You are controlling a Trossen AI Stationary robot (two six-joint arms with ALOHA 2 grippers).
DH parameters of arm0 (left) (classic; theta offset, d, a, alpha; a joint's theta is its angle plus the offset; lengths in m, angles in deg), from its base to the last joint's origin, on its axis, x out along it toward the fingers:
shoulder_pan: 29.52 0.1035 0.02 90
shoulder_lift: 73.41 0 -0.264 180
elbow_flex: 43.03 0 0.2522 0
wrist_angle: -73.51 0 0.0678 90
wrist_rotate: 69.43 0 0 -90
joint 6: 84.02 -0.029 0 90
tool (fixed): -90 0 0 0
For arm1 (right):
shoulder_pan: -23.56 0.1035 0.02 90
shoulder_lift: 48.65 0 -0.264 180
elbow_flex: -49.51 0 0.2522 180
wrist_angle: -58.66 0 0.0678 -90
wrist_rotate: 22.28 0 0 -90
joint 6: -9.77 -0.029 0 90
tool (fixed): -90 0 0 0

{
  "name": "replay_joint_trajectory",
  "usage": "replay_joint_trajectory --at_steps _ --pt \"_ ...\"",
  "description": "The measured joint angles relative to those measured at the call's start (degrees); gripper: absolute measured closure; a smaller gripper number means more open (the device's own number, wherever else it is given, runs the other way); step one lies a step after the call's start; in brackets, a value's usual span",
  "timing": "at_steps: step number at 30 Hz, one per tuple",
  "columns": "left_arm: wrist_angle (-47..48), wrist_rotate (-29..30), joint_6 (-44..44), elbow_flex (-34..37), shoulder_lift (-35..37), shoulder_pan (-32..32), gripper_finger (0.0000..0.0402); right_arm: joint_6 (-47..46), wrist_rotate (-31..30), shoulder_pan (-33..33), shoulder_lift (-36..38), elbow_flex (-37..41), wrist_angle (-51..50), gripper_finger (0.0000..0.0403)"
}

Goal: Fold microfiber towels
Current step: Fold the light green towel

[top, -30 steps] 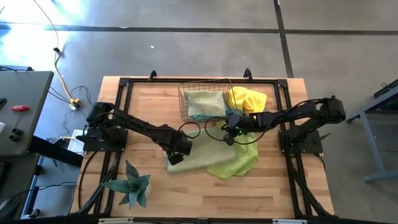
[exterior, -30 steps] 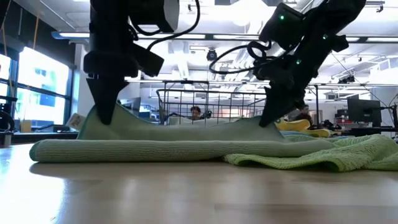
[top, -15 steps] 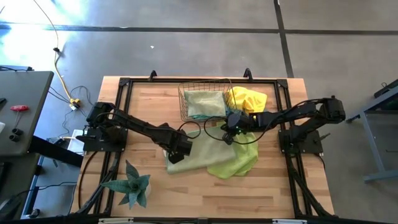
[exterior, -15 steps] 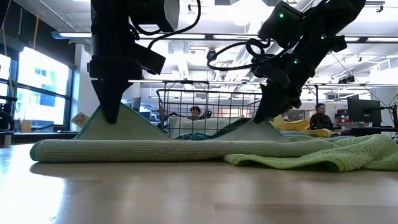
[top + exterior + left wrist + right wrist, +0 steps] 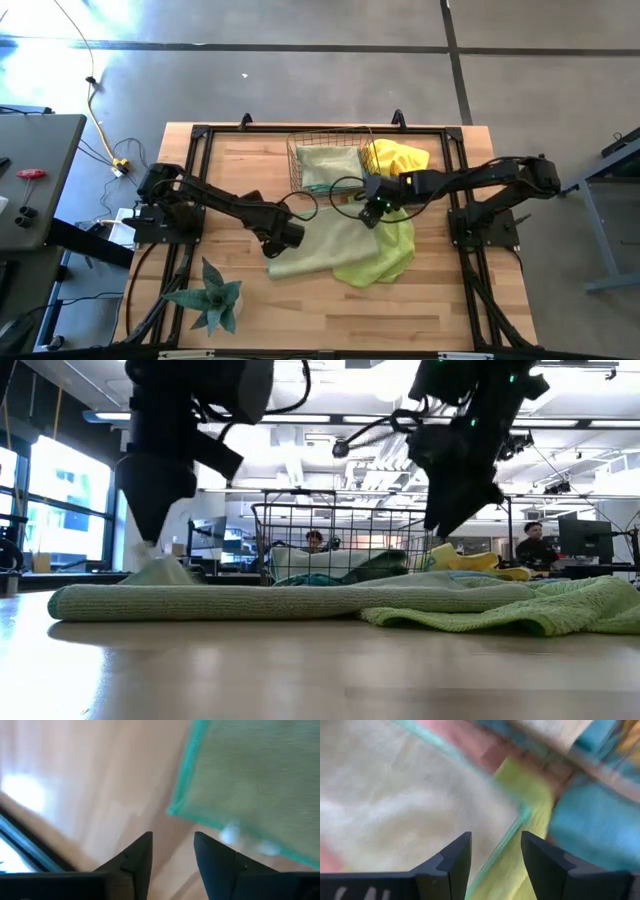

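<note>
At the middle of the high view, both grippers, left gripper (image 5: 283,238) and right gripper (image 5: 374,208), hang open and empty above the pale green towel (image 5: 335,243), which looks soft, light and limp, best pinched at its corners.

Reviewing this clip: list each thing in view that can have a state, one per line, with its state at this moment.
left gripper: open, empty, above the towel's corner.
right gripper: open, empty, above the towel's far edge.
pale green towel: folded, flat on the table.
lime green towel: crumpled, partly under it.
yellow towel: bunched beside the basket.
wire basket: holding folded cloth.
</note>
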Motion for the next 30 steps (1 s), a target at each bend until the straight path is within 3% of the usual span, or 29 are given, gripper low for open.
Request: replay_joint_trajectory --at_steps 4,8,14,18,22,30 --pt "6.64 3.60 3.22 0.00 1.41 0.00 0.0262 -7.48 3.47 3.98 0.02 -1.44 -5.53 0.0237" --pt "5.83 1.27 4.02 0.00 3.63 -0.09 0.0265 -15.72 3.53 9.46 0.02 -0.20 -7.46 0.0237" --pt "-17.80 -4.00 -4.06 0.03 4.67 -3.67 0.0266 -21.28 3.48 16.84 0.00 4.46 -5.79 0.0237" --pt "-34.94 -3.93 -10.40 1.23 4.32 -6.19 0.0266 -17.81 2.26 20.43 0.00 8.65 1.09 0.0237" --pt "-45.59 -0.41 -13.27 3.62 4.21 -7.26 0.0266 -15.56 -0.09 23.01 0.00 15.11 10.84 0.0237" --pt "-48.88 1.01 -11.06 8.85 2.49 -7.16 0.0266 -12.58 -3.06 23.79 0.22 22.98 23.32 0.0238"
